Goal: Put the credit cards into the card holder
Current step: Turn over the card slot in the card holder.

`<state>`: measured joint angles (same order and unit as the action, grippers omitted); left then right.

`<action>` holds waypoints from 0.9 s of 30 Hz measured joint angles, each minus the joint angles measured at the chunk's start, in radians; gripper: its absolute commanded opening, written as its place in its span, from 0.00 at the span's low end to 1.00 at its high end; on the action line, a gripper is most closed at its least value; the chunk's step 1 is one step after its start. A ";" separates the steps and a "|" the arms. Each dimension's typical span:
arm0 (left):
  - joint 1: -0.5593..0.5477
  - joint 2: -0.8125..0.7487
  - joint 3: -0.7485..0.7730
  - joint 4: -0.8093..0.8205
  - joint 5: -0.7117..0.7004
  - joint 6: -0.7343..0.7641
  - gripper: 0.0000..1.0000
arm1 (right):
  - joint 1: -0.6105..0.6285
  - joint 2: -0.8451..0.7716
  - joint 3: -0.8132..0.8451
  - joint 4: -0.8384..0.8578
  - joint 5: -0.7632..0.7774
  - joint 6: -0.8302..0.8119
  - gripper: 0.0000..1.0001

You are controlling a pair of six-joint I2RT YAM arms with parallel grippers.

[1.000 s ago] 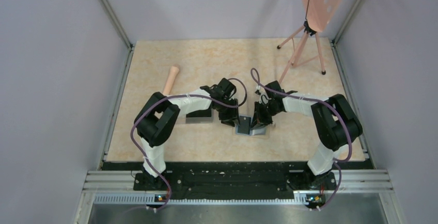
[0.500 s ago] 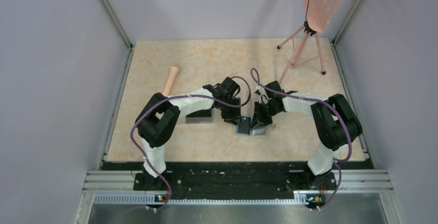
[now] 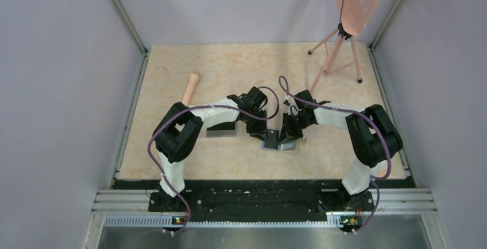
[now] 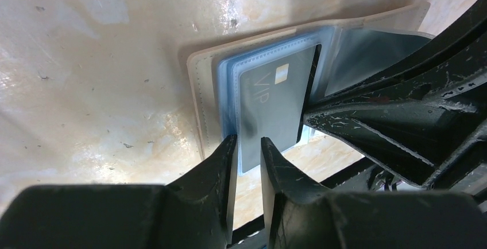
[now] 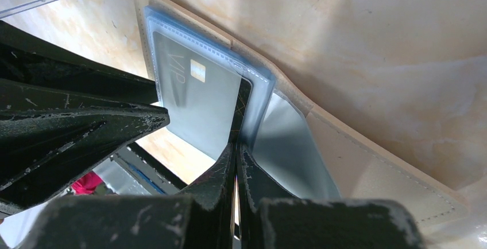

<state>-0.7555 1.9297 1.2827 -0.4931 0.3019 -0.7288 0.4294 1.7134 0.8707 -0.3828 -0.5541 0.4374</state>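
So, not much has been moved in the last second, but what has counts. Seen from above, the left gripper (image 4: 248, 148) has been nudged a touch closer to the card holder (image 4: 198, 97), and its jaws have been drawn in. A narrow gap is still left between them, and nothing can be seen pinched. The tips are parked right at the near end of the credit card (image 4: 273, 102), so it looks more like steadying the holder than pushing the card.

The holder is laid open on the table (image 3: 230, 65) between the two arms, tan side down and blue-grey inside up. The dark card, marked VIP with a little chip, is already tucked most of the way into a clear sleeve (image 4: 227, 88), with only the dark strip along its edge by the right gripper still out.

The right gripper (image 5: 236, 151) is clamped fully closed with its tip set against the card's other long edge, beside a loose sleeve leaf. Whether that leaf is pinched can't be told. It's probably being used to push the card into the sleeve.

This card can be called nearly seated, with only a last small push likely needed. The clear plastic box (image 3: 221, 129) is parked just left of the holder. Something dark is seen in it, but whether more cards are waiting there can't be made out.
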 measured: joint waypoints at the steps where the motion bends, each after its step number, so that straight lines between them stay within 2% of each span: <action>1: -0.001 0.000 0.000 0.000 0.000 0.002 0.24 | 0.000 0.000 0.000 0.000 0.000 0.000 0.00; 10: -0.007 0.000 0.001 0.000 -0.009 0.019 0.22 | 0.000 0.000 0.000 0.000 0.000 0.000 0.00; 18: -0.014 -0.001 0.009 -0.001 -0.023 0.030 0.14 | 0.000 0.000 0.000 -0.005 -0.001 0.000 0.00; 27: -0.019 -0.023 0.009 0.031 0.005 0.020 0.21 | 0.000 0.000 0.000 -0.006 -0.001 0.000 0.00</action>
<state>-0.7746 1.9064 1.2919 -0.4622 0.3065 -0.7090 0.4294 1.7134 0.8711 -0.3893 -0.5552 0.4374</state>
